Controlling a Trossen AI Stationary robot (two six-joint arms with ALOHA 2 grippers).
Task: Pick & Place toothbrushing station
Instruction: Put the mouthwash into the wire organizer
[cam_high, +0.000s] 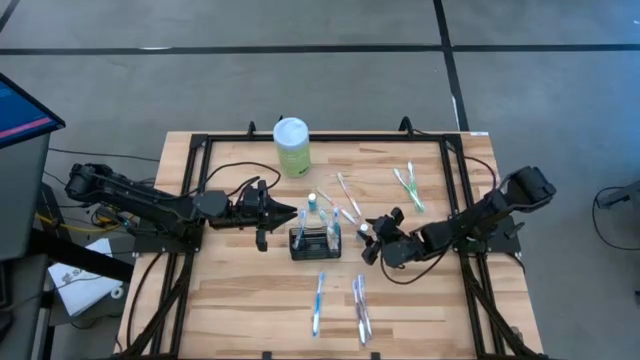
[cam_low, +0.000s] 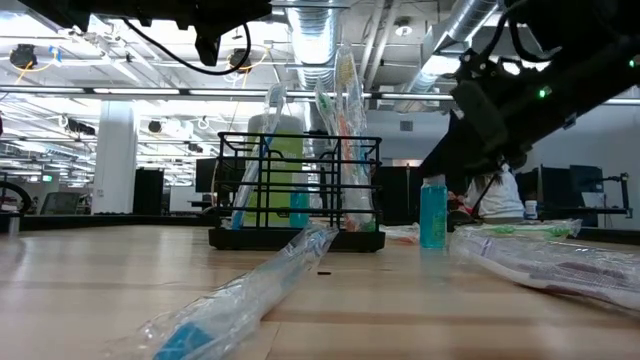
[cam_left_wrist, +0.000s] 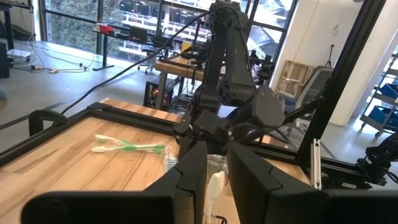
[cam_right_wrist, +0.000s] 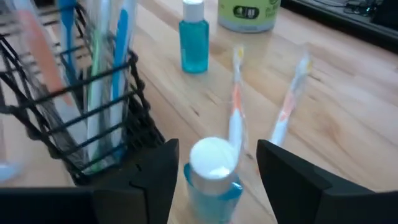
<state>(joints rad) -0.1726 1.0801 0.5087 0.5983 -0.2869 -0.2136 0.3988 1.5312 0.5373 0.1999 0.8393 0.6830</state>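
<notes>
The black wire-mesh caddy (cam_high: 315, 243) stands at the table's middle with several toothbrushes upright in it; it also shows in the low view (cam_low: 297, 190) and the right wrist view (cam_right_wrist: 74, 118). My left gripper (cam_high: 290, 212) hovers above the caddy's left end, its fingers a narrow gap apart. A white toothbrush top (cam_left_wrist: 214, 183) shows through that gap. My right gripper (cam_right_wrist: 217, 155) is open and low at the caddy's right. Its fingers stand on either side of a small blue bottle with a white cap (cam_right_wrist: 212, 171), which stands upright on the table (cam_low: 432, 212).
A pale green bottle with a white cap (cam_high: 291, 145) stands at the far edge, and a second small blue bottle (cam_high: 312, 201) behind the caddy. Wrapped toothbrushes lie near the front (cam_high: 319, 302) (cam_high: 360, 306), behind the caddy (cam_high: 346, 196) and at the far right (cam_high: 408, 188). A black frame (cam_high: 196, 150) borders the table.
</notes>
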